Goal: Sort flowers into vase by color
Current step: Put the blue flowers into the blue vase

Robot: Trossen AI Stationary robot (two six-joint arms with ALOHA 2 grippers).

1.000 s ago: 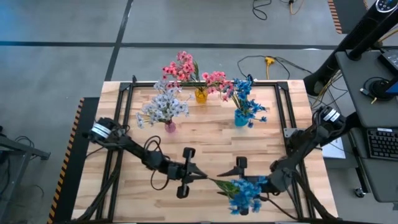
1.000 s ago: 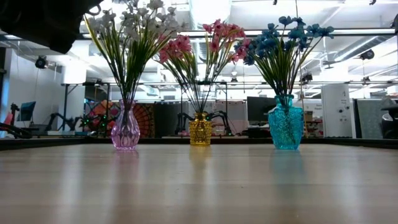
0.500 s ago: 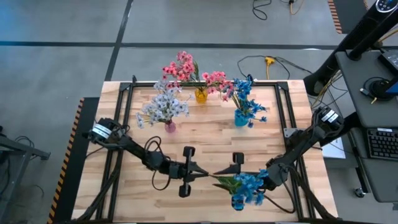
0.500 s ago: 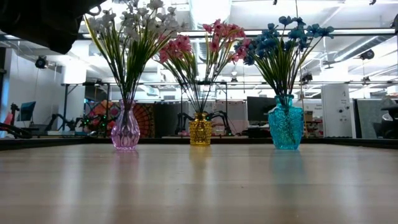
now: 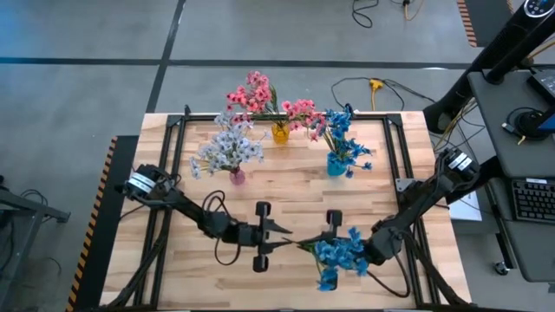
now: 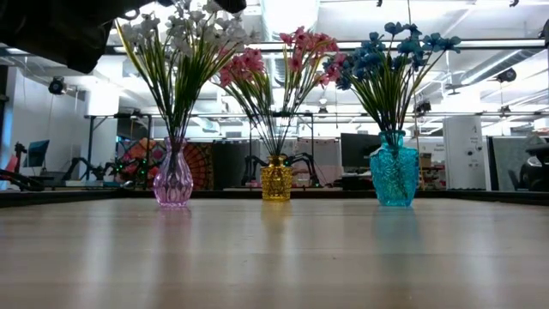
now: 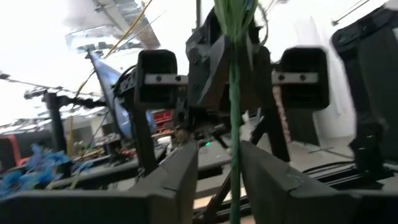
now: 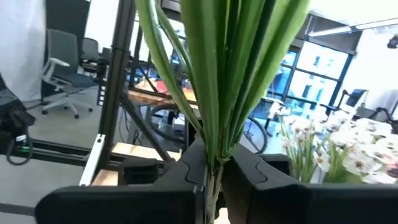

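Note:
Both grippers meet over the table's near middle. A blue flower sprig (image 5: 340, 253) stands steeply tilted between them, blossoms up, lifted clear of the table. My right gripper (image 5: 316, 246) is shut on its green stem, and the blossoms spread back over that gripper. My left gripper (image 5: 279, 239) stands open, with the stem's bare end (image 7: 234, 143) running between its fingers. At the far side, white flowers stand in a pink vase (image 5: 236, 177), pink ones in a yellow vase (image 5: 279, 133) and blue ones in a blue vase (image 5: 335, 164). My right gripper pinches the sprig's stem (image 8: 211, 163) between its two fingers, just where the green leaves fan out. The fingers come about level from the table's right and lie across the stem. The sprig is clear of the table. My left gripper: the stem passes close by one finger (image 7: 267, 180); whether they touch I cannot tell.
The three vases stand in a row across the far half: pink (image 6: 173, 180), yellow (image 6: 276, 178), blue (image 6: 395, 174). Bare wood lies between them and the grippers. A black frame (image 5: 395, 147) borders the tabletop.
My right gripper has shut on the stem and edged toward the table's far side. My left gripper has opened and let go of the stem's end. The blue blossoms have shifted a little toward the far side with the right gripper.

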